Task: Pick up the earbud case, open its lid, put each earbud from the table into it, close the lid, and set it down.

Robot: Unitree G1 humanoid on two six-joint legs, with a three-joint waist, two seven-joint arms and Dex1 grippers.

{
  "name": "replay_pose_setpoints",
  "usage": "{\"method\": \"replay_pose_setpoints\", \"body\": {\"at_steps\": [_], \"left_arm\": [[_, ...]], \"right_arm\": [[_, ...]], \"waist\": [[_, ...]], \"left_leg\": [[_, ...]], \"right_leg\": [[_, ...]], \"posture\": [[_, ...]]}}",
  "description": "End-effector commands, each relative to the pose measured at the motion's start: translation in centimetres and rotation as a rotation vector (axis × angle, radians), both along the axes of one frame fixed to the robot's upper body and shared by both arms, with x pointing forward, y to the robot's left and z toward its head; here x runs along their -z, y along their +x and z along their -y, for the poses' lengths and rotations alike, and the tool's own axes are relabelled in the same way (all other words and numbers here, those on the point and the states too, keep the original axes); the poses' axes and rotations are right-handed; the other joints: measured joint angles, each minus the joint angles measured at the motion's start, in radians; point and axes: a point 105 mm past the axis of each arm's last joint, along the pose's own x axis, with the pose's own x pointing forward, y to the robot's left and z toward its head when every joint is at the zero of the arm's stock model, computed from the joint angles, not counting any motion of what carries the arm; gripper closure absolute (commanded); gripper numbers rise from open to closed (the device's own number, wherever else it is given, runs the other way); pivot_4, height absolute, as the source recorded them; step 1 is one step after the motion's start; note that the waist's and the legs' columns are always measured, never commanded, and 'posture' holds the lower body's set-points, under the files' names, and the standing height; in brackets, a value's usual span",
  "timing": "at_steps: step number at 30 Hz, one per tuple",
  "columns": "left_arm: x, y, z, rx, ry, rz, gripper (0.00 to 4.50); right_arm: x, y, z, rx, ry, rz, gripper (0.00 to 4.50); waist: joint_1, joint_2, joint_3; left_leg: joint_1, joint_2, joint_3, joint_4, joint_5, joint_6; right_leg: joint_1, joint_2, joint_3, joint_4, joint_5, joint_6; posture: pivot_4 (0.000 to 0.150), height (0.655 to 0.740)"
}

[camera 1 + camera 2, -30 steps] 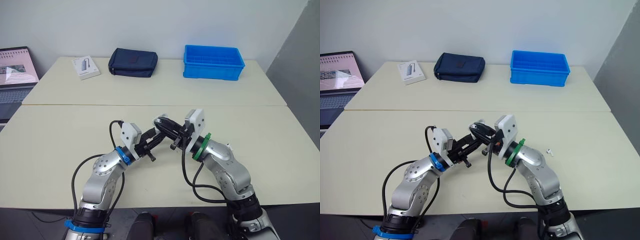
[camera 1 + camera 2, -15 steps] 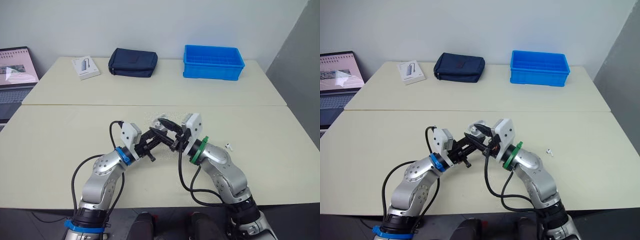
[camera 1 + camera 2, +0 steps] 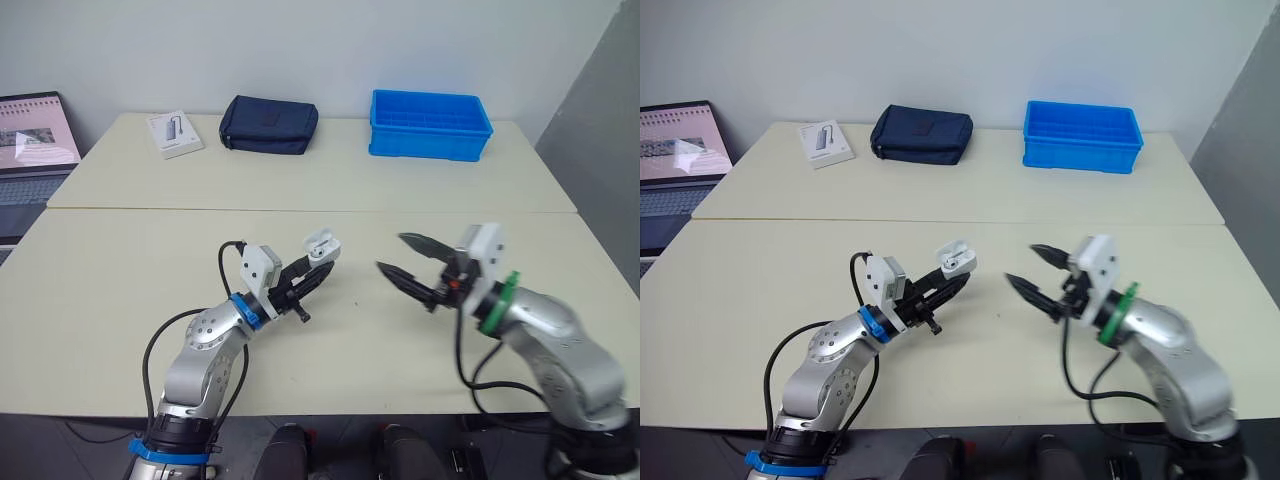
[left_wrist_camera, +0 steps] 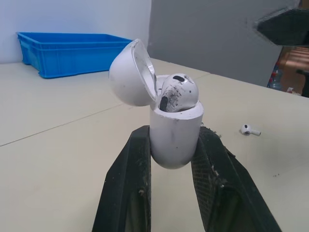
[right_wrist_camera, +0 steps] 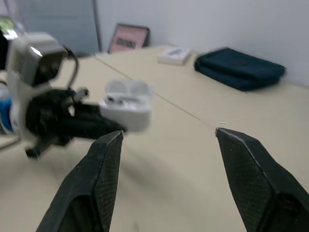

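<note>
The white earbud case (image 3: 320, 245) is held above the table, its lid flipped open. My left gripper (image 3: 314, 268) is shut on the case's lower body. In the left wrist view one earbud (image 4: 177, 92) sits in the case (image 4: 175, 133), and a second earbud (image 4: 250, 129) lies on the table beyond it. My right gripper (image 3: 390, 252) is open with nothing between its fingers, a short way to the right of the case and pointing at it. The right wrist view shows the open case (image 5: 126, 108) ahead of its spread fingers (image 5: 99, 181).
At the back of the far table stand a blue bin (image 3: 430, 125), a navy pouch (image 3: 268, 124) and a small white box (image 3: 174, 133). A laptop (image 3: 35, 140) is at the far left. A seam (image 3: 300, 210) runs between the two tables.
My right gripper has opened and drawn back to the right, away from the case. The case stays in my left gripper, its lid now standing open.
</note>
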Motion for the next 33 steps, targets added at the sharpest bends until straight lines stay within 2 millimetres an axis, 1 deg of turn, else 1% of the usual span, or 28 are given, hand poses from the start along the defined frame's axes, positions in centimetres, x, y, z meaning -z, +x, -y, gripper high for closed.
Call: {"method": "replay_pose_setpoints", "body": {"at_steps": [1,4,6,8,9,12,13,16,21,26,29,30,33], "left_arm": [[-0.9,0.0,0.0,0.002,-0.001,0.058,3.72],[-0.8,0.1,0.0,0.004,0.003,0.061,3.72],[-0.8,0.1,0.0,0.006,0.005,0.063,3.72],[-0.7,0.1,0.0,0.009,0.009,0.064,3.72],[-0.7,0.2,0.0,0.010,0.010,0.064,3.72],[-0.6,0.2,0.0,0.010,0.013,0.064,3.72],[-0.6,0.2,-0.1,0.010,0.013,0.064,3.72],[-0.5,0.3,-0.2,0.008,0.016,0.064,3.72],[-0.4,0.3,-0.2,0.009,0.017,0.061,3.72],[-0.3,0.0,0.2,0.017,0.018,0.055,3.72],[-0.3,-0.1,0.3,0.026,0.021,0.053,3.72],[-0.3,-0.1,0.4,0.027,0.021,0.053,3.72],[-0.3,0.0,0.4,0.029,0.022,0.053,3.72]], "right_arm": [[-0.2,-0.9,3.2,0.074,-0.087,-0.006,1.32],[1.0,-1.7,6.6,0.150,-0.186,-0.067,1.32],[2.4,-2.8,9.9,0.229,-0.253,-0.148,0.95],[3.4,-3.8,12.4,0.288,-0.280,-0.223,0.39],[3.7,-4.3,13.3,0.299,-0.297,-0.246,0.02],[4.1,-5.0,14.6,0.327,-0.319,-0.270,0.00],[4.1,-5.1,14.9,0.331,-0.326,-0.271,0.00],[4.1,-5.2,15.1,0.322,-0.338,-0.270,0.00],[4.0,-3.9,13.3,0.290,-0.315,-0.240,0.00],[4.7,-0.7,11.4,0.310,-0.246,-0.216,0.00],[5.2,1.8,10.9,0.351,-0.211,-0.207,0.00],[5.5,2.5,10.8,0.363,-0.208,-0.207,0.00],[6.5,3.8,10.3,0.371,-0.208,-0.219,0.00]], "waist": [[0.000,0.000,0.000],[0.001,0.000,0.000],[0.002,0.000,0.000],[0.004,0.000,0.000],[0.005,0.000,0.000],[0.001,0.000,0.000],[-0.002,0.000,0.000],[-0.003,0.000,0.000],[-0.003,0.000,0.000],[-0.002,0.000,0.000],[-0.002,0.000,0.000],[-0.003,0.000,0.000],[-0.002,0.000,0.000]], "left_leg": [[0.000,0.000,0.000,0.000,0.000,0.000],[0.000,0.000,0.000,0.000,0.000,0.000],[0.000,0.000,0.001,0.000,0.000,0.000],[-0.001,0.000,0.001,0.000,0.000,0.000],[-0.001,0.000,0.001,0.000,0.000,0.000],[0.000,0.000,0.002,0.001,0.000,0.000],[0.000,0.000,0.002,0.001,0.000,0.000],[0.002,0.000,0.002,0.001,0.000,0.000],[0.001,0.000,0.003,0.001,0.000,0.000],[0.002,0.000,0.003,0.001,0.000,0.000],[0.001,0.000,0.002,0.001,0.000,0.000],[0.000,-0.001,0.002,0.001,0.000,0.000],[0.000,-0.001,0.002,0.001,0.000,0.000]], "right_leg": [[0.000,0.000,0.000,0.000,0.000,0.000],[0.000,0.000,0.000,0.000,0.000,0.000],[0.000,0.000,0.000,0.000,0.000,0.000],[0.000,0.000,0.000,-0.001,0.000,0.000],[0.000,0.000,0.000,-0.001,0.000,0.000],[0.000,0.000,0.001,-0.001,0.000,0.000],[0.000,0.000,0.001,-0.001,-0.002,-0.004],[0.001,0.000,0.002,0.000,-0.002,-0.004],[0.001,0.000,0.003,-0.001,-0.002,-0.003],[0.001,0.000,0.002,0.000,-0.001,-0.002],[0.001,0.000,0.002,-0.001,-0.001,-0.002],[0.001,0.000,0.002,-0.001,0.001,0.001],[0.000,0.000,0.002,-0.001,0.001,0.002]], "posture": [[0.150,0.7400],[0.150,0.7400],[0.150,0.7400],[0.150,0.7400],[0.150,0.7400],[0.150,0.7400],[0.150,0.7400],[0.150,0.7400],[0.150,0.7400],[0.150,0.7400],[0.150,0.7400],[0.150,0.7400],[0.150,0.7400]]}}
